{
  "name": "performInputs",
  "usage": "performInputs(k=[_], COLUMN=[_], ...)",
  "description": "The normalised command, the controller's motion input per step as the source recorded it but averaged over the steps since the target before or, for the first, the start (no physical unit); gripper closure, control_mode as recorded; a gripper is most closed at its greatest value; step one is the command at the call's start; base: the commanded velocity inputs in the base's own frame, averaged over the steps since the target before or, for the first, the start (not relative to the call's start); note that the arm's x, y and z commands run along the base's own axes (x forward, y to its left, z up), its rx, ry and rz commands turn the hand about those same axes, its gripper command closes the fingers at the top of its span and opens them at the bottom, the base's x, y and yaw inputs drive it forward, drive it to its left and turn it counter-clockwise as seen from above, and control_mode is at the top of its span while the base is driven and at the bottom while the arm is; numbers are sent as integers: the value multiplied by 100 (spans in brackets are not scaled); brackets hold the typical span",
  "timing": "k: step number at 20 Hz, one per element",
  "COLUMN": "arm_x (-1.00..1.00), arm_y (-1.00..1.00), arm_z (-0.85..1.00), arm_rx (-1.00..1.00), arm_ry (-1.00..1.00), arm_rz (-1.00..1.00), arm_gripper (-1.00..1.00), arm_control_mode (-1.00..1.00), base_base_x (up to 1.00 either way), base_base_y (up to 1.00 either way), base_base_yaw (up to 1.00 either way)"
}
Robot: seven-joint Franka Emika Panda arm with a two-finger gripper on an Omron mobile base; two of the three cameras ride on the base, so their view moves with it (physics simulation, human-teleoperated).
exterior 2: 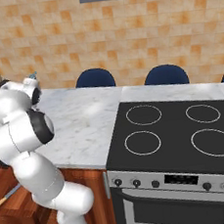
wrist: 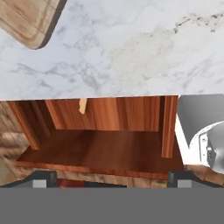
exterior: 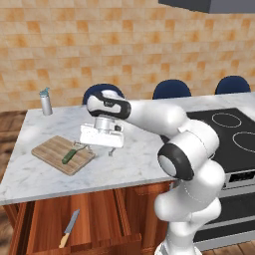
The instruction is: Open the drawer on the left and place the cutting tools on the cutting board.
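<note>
The drawer stands pulled out under the counter's left end. In it lies the knife, grey blade and tan handle. The green-handled peeler rests on the cutting board on the marble counter. My gripper hovers just right of the board, pointing down, open, with nothing between its fingers. In the hand view a corner of the cutting board shows at the top left. Below the counter edge lie the drawer's floor and the tip of the knife's handle.
A grey bottle stands at the counter's back left corner. A black stove adjoins the counter on the right. Blue chairs line the far side. The arm's elbow hangs over the counter's front edge.
</note>
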Motion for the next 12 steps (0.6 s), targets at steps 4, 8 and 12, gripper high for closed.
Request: performInputs(k=[4,8,12], arm_x=[-96,-100,-79], arm_y=[0,3,1], arm_z=[-38,-35,-42], arm_rx=[0,0,0], arm_ry=[0,0,3], arm_rz=[15,12,11], arm_gripper=[-100,-100,-100], arm_control_mode=[-100,-100,-100], base_base_x=[0,0,0], base_base_y=[0,0,0], base_base_yaw=[0,0,0])
